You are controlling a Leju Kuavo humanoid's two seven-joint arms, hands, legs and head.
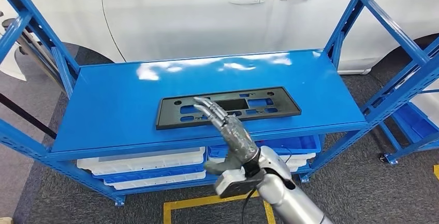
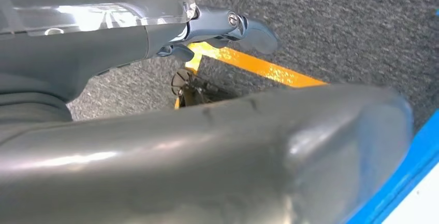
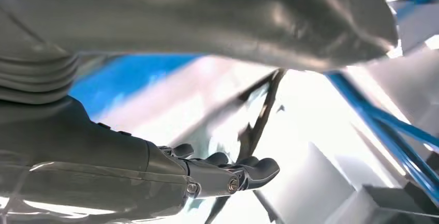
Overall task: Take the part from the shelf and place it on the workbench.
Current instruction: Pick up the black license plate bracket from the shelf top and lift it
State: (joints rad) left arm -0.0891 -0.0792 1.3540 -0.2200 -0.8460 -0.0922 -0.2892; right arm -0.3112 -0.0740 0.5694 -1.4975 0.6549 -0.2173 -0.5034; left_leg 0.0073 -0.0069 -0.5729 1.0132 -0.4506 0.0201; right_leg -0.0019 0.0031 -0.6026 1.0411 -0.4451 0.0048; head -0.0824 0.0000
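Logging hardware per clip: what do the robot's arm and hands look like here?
The right arm is a smooth silver cylinder with a thin black cable beside it and a light grey boxy wrist block. The right hand is mottled metallic grey with slim dark segmented fingers. In its wrist view, the left hand shows a glossy grey thumb and dark fingers with a visible screw.

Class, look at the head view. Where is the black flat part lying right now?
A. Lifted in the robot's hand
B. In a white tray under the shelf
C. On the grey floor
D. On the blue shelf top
D: the black part lies flat on the blue shelf top, with the right hand reaching over its front edge, holding nothing.
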